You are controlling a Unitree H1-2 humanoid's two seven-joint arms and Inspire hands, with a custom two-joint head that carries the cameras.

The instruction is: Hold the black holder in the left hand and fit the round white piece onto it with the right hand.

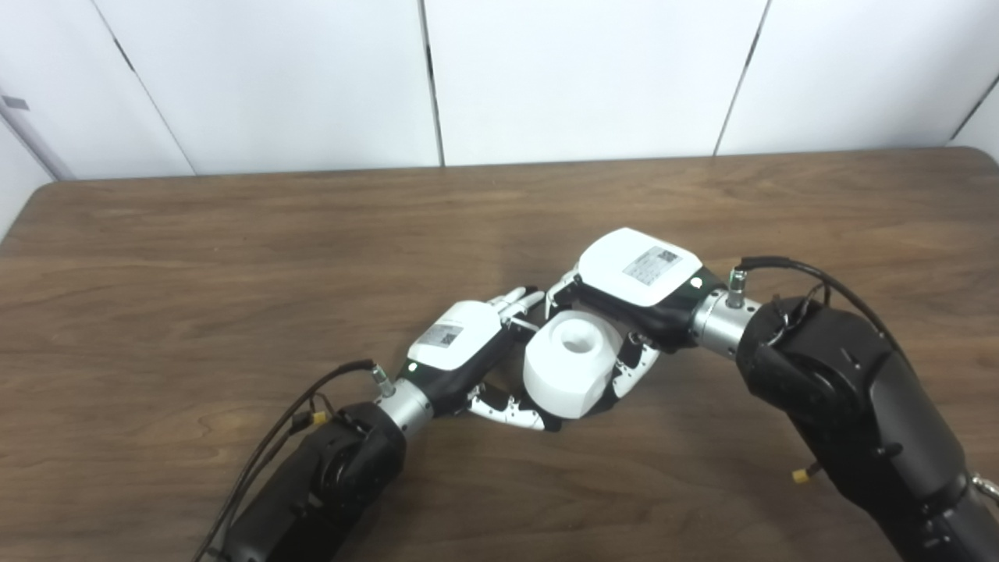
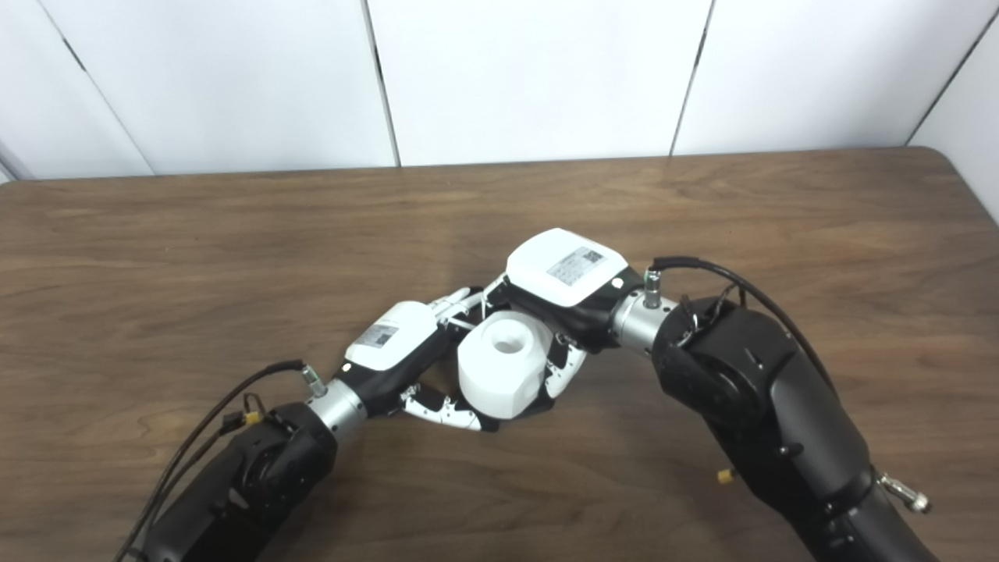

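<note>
The round white piece (image 1: pixel 568 363), a thick cylinder with a hole in its top, sits between my two hands at the table's middle. It also shows in the right eye view (image 2: pixel 502 364). Only a dark sliver of the black holder (image 1: pixel 599 406) shows below it; the rest is hidden. My left hand (image 1: pixel 468 351) comes in from the lower left, its thumb (image 1: pixel 511 412) curled under the piece and its fingers (image 1: pixel 521 300) behind, closed on the hidden holder. My right hand (image 1: pixel 636 285) reaches over from the right and is closed on the white piece, with its thumb (image 1: pixel 636 367) on the near side.
The brown wooden table (image 1: pixel 234 257) runs to a white panelled wall at the back. Both black forearms (image 1: pixel 858 406) come in low over the table's front. Cables loop off each wrist.
</note>
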